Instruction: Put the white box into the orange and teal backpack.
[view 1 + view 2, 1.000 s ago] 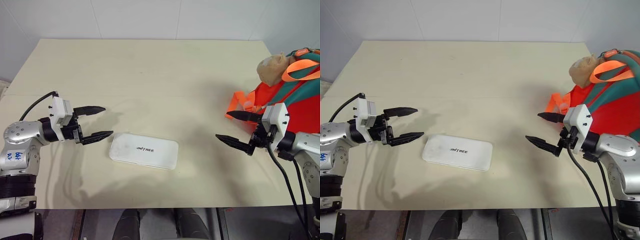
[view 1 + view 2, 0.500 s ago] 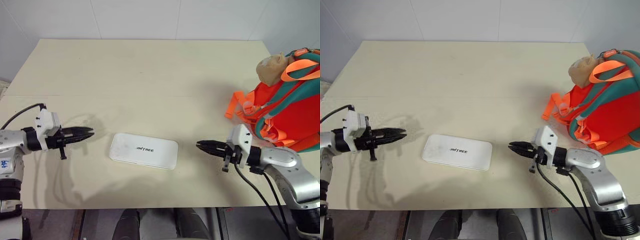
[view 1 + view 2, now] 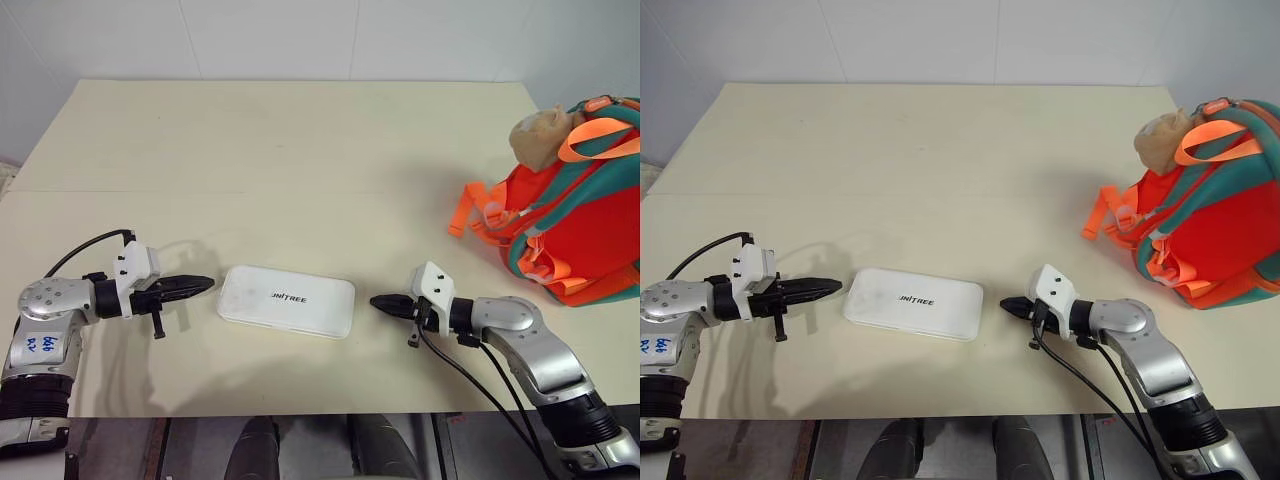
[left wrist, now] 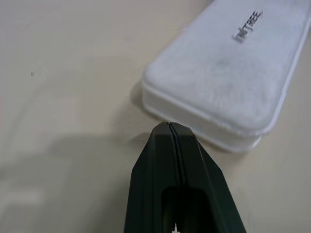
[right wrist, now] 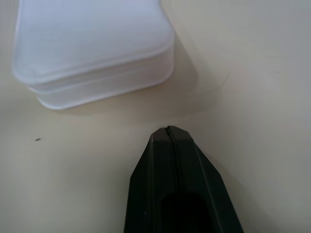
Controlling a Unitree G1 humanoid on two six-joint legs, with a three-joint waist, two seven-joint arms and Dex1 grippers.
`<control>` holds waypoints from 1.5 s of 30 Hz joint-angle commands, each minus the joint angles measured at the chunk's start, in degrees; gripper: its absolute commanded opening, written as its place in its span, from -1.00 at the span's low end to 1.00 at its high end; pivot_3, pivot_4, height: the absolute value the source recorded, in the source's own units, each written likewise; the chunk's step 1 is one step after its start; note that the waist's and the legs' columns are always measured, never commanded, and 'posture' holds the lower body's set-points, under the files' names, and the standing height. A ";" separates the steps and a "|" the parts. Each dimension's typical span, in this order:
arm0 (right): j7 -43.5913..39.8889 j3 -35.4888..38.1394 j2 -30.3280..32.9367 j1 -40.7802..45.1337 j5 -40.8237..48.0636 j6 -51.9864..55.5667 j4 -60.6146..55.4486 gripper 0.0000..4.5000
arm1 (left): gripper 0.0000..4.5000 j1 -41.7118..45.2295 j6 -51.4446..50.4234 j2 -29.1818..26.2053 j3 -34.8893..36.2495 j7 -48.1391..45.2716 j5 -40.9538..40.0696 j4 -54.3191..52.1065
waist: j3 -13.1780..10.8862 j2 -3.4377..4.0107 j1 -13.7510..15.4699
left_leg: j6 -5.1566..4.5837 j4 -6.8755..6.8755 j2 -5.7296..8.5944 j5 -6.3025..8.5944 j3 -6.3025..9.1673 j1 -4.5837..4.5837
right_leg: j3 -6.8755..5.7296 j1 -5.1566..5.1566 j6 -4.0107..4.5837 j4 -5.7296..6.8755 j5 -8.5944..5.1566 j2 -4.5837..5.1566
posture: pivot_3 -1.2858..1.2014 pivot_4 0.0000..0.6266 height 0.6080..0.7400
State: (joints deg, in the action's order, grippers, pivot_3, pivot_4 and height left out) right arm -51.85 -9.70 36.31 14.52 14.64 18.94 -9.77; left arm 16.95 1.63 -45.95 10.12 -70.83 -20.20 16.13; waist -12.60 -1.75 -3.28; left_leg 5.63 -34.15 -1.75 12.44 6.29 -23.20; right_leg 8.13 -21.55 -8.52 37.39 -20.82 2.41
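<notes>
White box (image 3: pixel 287 300) lies flat on the desk (image 3: pixel 300 160) between my left tool (image 3: pixel 203 284) and right tool (image 3: pixel 380 302), both pressed together, I think to squeeze its ends.

Both arms are built of rounded silver-grey metal segments with black joints between them. The left arm (image 3: pixel 45 300) carries a small white sticker with blue handwriting on its side. Each wrist ends in a white, boxy housing, and from it juts a gripper of two slim black fingers tapering to a point: the left gripper (image 3: pixel 205 284) and the right gripper (image 3: pixel 377 301). Thin black cables loop out from each wrist housing and trail back along the arms.
</notes>
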 commanded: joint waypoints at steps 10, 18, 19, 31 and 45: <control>0.08 -0.48 -3.02 0.81 -0.53 0.86 0.70 -1.00 | -0.99 -1.91 -1.80 2.78 -1.95 1.38 -0.39 -3.47 | 0.03 -0.04 0.07 | 0.01 -0.03 0.00 -0.02 0.01 0.04 | 0.00 0.02 0.00 0.06 0.00 -0.01 | 0.03 -0.52 1.00; -0.18 -0.19 -3.01 2.68 -1.04 -0.10 3.03 -1.00 | -0.99 -2.81 -3.13 4.49 -2.83 1.74 -0.73 -5.95 | 0.03 -0.05 0.12 | 0.01 -0.07 0.01 -0.02 0.01 0.04 | 0.00 0.04 0.00 0.07 0.00 0.00 | 0.03 -0.52 1.00; -0.33 -0.10 -2.88 2.92 -1.17 -0.36 3.49 -1.00 | -0.99 -2.91 -3.39 4.64 -2.84 1.63 -0.83 -6.28 | 0.03 -0.06 0.12 | 0.01 -0.07 0.01 -0.02 0.01 0.04 | 0.00 0.04 0.00 0.07 0.01 0.00 | 0.03 -0.52 1.00; -2.13 1.59 -0.31 5.16 -2.66 -2.90 8.58 -1.00 | -0.99 -4.33 -5.58 5.94 -3.42 2.61 -1.19 -10.31 | 0.04 -0.06 0.23 | 0.01 -0.10 0.02 -0.02 0.03 0.04 | -0.01 0.06 -0.01 0.07 0.01 0.00 | 0.03 -0.52 1.00; -1.93 8.13 6.42 -1.43 -0.39 0.77 2.34 -1.00 | -0.99 -8.97 -9.01 6.14 -2.24 5.80 -2.97 -16.77 | 0.04 -0.07 0.41 | 0.00 -0.12 0.03 -0.02 0.02 0.04 | 0.00 0.09 -0.01 0.04 0.01 0.02 | 0.03 -0.52 1.00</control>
State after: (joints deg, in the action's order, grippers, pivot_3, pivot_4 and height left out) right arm -53.68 -2.79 41.83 14.25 13.33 18.23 -5.09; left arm 8.57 -7.36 -39.95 6.72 -65.39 -21.84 2.11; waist -12.55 -1.83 -2.86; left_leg 5.63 -34.26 -1.72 12.42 6.31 -23.16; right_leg 8.13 -21.46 -8.54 37.42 -20.81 2.43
